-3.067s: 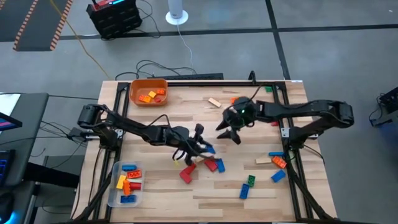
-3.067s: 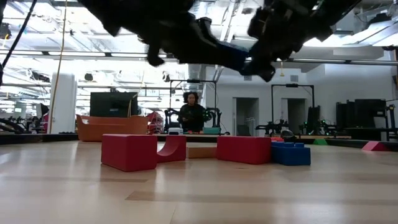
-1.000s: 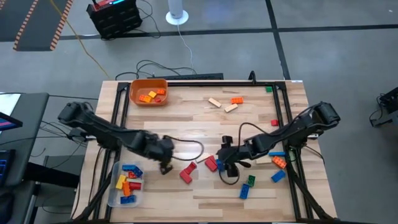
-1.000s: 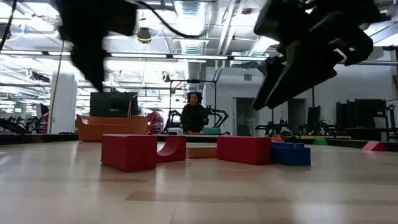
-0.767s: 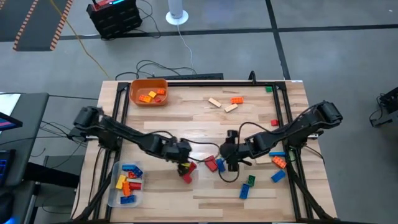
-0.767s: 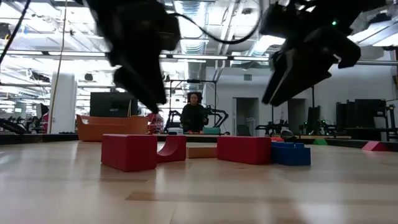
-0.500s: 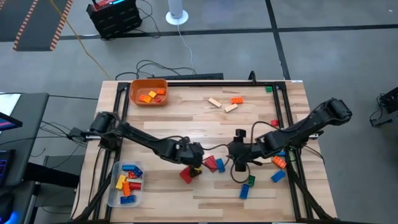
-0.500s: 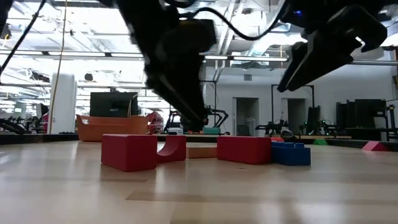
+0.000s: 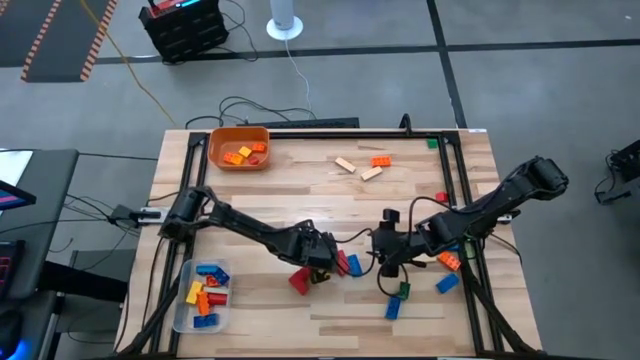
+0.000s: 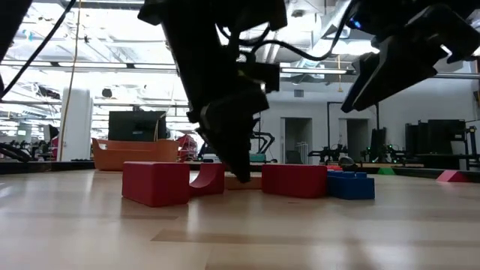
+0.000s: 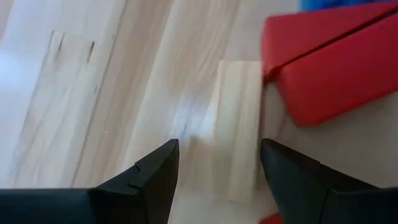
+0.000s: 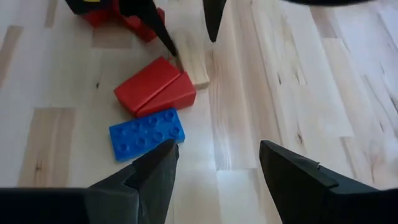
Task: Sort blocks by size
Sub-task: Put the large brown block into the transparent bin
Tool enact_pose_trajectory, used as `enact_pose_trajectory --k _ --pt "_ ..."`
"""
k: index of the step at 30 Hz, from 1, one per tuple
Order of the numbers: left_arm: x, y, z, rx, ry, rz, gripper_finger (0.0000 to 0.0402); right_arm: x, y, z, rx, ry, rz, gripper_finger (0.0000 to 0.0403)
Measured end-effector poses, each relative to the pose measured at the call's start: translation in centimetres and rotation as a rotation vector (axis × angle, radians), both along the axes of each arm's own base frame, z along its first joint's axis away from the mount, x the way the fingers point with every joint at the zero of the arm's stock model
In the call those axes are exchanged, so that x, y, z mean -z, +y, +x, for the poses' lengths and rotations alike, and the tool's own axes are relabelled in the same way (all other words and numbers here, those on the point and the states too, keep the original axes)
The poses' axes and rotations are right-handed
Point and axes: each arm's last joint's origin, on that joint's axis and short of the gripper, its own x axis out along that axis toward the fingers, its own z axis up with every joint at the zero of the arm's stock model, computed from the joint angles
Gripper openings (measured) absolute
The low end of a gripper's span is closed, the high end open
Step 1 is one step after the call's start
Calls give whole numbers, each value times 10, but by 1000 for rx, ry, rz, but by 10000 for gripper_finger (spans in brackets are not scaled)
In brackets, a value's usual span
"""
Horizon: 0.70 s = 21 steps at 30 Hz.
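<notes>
Pale wood table (image 9: 330, 195), grey floor (image 9: 540, 90)

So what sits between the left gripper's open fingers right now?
A tan block lies lengthwise in the gap of the left gripper, beside a red block; the left wrist view shows it.

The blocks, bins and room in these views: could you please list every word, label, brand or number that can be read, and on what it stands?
None can be read.
The blue block shows only plain studs.
The orange bin and clear tub carry no visible label.
The dark monitor in the room behind shows nothing legible.
</notes>
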Motion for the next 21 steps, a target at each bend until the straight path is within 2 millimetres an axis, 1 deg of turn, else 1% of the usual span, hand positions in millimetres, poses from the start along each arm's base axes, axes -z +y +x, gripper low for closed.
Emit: enact_pose_trajectory --k 5,9,11,14,19,21 --pt "13 9 -2 22 28 -114 219 -2 0 3 -14 -31 -3 260" --pt "15 13 -2 39 36 -96 218 -3 1 3 -15 -40 -1 260" --pt "15 13 -1 69 25 -78 211 -3 1 3 -15 -38 -2 260" --pt "14 13 0 99 26 -65 182 -3 1 3 -17 -39 -4 260" --pt "14 13 0 144 36 -46 96 -3 1 3 -22 -38 -8 260" --pt "10 14 -2 151 39 -43 94 -3 1 3 -22 -38 -7 260"
